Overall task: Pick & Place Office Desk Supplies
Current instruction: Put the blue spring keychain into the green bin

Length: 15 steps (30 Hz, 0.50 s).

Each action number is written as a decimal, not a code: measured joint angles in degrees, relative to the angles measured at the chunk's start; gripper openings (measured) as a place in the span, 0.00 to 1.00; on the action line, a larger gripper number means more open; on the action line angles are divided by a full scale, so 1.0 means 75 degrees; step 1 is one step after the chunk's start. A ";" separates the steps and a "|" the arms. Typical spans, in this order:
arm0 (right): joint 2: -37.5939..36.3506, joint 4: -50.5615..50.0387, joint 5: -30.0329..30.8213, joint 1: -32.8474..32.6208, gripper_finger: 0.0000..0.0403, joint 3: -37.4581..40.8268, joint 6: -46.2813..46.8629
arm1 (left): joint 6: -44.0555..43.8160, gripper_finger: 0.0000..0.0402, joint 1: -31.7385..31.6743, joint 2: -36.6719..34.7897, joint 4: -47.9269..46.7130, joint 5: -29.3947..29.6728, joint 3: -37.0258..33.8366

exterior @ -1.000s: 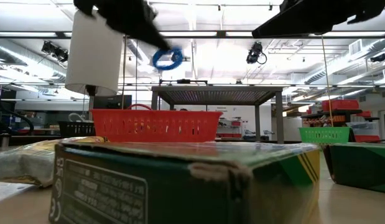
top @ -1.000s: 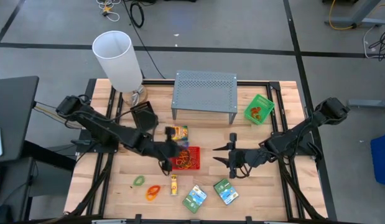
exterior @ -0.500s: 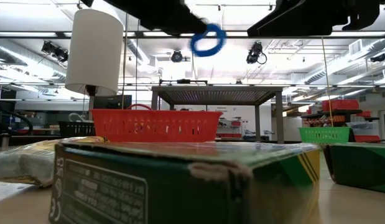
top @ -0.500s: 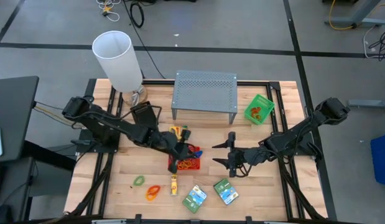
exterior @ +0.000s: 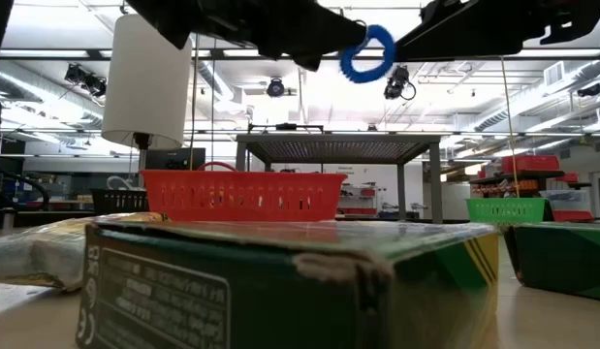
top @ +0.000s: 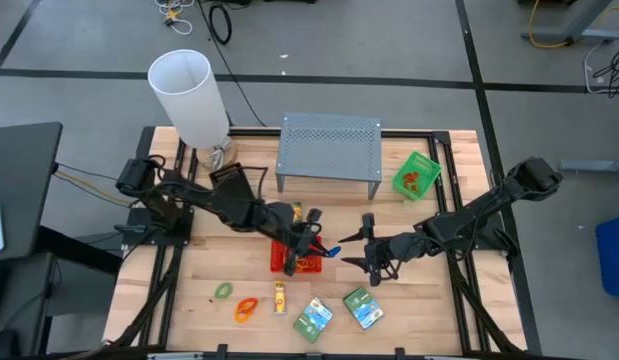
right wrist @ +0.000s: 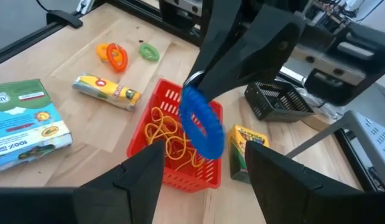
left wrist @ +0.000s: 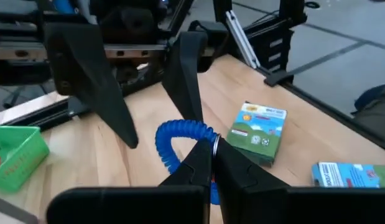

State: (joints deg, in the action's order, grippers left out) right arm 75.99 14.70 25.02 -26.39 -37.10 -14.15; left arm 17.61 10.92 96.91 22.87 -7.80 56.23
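A blue coiled ring [left wrist: 176, 138] hangs in the air over the right end of the red mesh tray [top: 295, 260], which holds orange rubber bands. My left gripper [top: 324, 248] is shut on the ring and reaches in from the table's left. My right gripper [top: 370, 248] faces it from the right, open, its two fingers [left wrist: 92, 87] standing apart just beyond the ring [right wrist: 201, 123] without touching it. On the table near the front lie two green-blue packets [top: 314, 318], a yellow stick [top: 280, 297], an orange band [top: 246, 308] and a green band [top: 223, 290]. My left gripper pinches the ring's rim [left wrist: 204, 144] between its two fingertips. The fingers come from the table's left, nearly level and slanting a little down. The ring stands out beyond the fingertips, lifted clear of the tray and the table.
A grey perforated stand [top: 329, 150] and a tall white lampshade [top: 189, 95] stand at the back, a green mesh tray [top: 417, 175] at the back right. A crayon box [right wrist: 248, 148] and a black mesh box [right wrist: 279, 102] lie behind the red tray.
My left gripper has carried the blue ring up from over the red tray and toward the table's right, toward my right gripper. It has tipped from pointing downward to nearly level. The ring stays pinched throughout.
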 joint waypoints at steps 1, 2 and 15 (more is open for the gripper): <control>0.0000 0.0001 -0.0008 0.0006 0.57 0.0000 0.0000 | 0.0000 0.02 -0.0028 0.0054 0.0134 -0.0043 0.0000; 0.0000 0.0000 -0.0029 0.0026 0.57 0.0000 -0.0003 | -0.0003 0.02 -0.0034 0.0100 0.0245 -0.0104 0.0000; 0.0000 -0.0072 -0.0583 0.0238 0.48 0.0000 0.0256 | 0.0078 0.01 -0.0120 0.0908 0.0117 -0.0449 0.0832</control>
State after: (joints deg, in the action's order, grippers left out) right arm 75.99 14.16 20.64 -24.61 -37.10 -12.23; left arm 18.19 10.02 103.72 23.75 -11.17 62.47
